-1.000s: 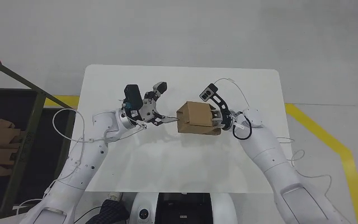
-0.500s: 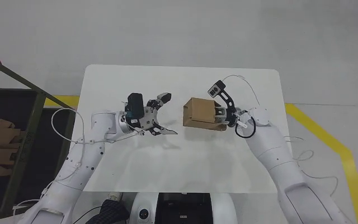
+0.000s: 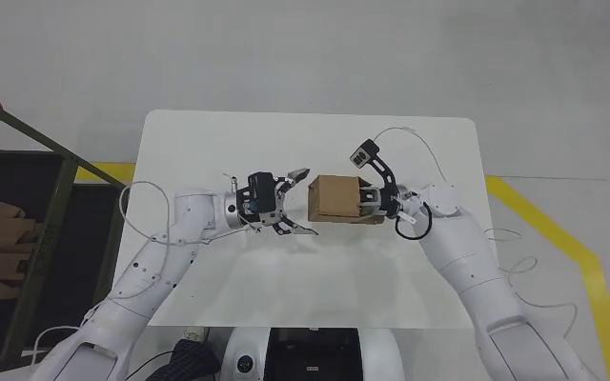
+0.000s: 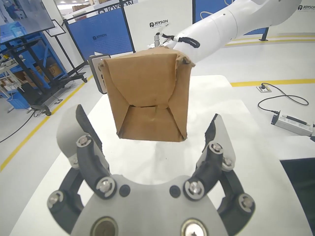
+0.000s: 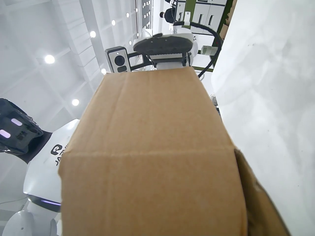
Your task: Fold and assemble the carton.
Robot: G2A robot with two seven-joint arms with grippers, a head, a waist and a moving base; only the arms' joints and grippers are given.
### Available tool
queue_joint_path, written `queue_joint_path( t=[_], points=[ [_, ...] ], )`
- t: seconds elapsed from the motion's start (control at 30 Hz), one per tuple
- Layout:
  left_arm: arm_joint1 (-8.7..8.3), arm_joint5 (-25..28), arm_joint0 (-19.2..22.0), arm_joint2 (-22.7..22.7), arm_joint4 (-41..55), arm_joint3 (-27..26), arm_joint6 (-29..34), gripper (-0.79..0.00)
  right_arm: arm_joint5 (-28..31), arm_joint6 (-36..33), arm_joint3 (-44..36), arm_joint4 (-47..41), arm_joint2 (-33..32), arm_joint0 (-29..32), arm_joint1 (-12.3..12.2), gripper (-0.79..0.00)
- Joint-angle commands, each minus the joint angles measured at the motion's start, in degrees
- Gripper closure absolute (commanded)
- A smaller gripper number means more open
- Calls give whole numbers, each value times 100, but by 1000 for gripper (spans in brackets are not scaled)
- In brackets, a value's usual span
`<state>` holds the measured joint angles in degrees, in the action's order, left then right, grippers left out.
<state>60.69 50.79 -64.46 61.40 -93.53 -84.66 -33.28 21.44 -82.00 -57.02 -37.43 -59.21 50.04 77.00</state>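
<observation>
Top view: my right jaws grasp the brown carton (image 3: 335, 195) over the middle of the white surface (image 3: 191, 143), half hidden behind it; my left jaws, spread wide and released, sit just beside its closed end.

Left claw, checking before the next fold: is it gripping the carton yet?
No, the left claw stands open, its fingers spread wide with visible gaps to the carton ahead of them.

Carton (image 3: 335, 197): brown box, middle of worktop (image 3: 238, 133).
Left claw (image 3: 305, 202): fingers spread, just beside carton's near end.
Right claw (image 3: 374, 203): gripping carton's opposite end.
Worktop: white, rounded corners.
</observation>
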Motion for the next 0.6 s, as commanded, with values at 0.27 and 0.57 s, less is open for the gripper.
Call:
queue_joint_path(
  t=[0.27,0.57],
  points=[
    [53,-212,140,-208,76,151,178,-785,6,100,-96,148,130,14,13,0],
    [65,-176,179,-274,213,211,308,-588,24,166,-121,198,187,15,15,0]
  ],
)
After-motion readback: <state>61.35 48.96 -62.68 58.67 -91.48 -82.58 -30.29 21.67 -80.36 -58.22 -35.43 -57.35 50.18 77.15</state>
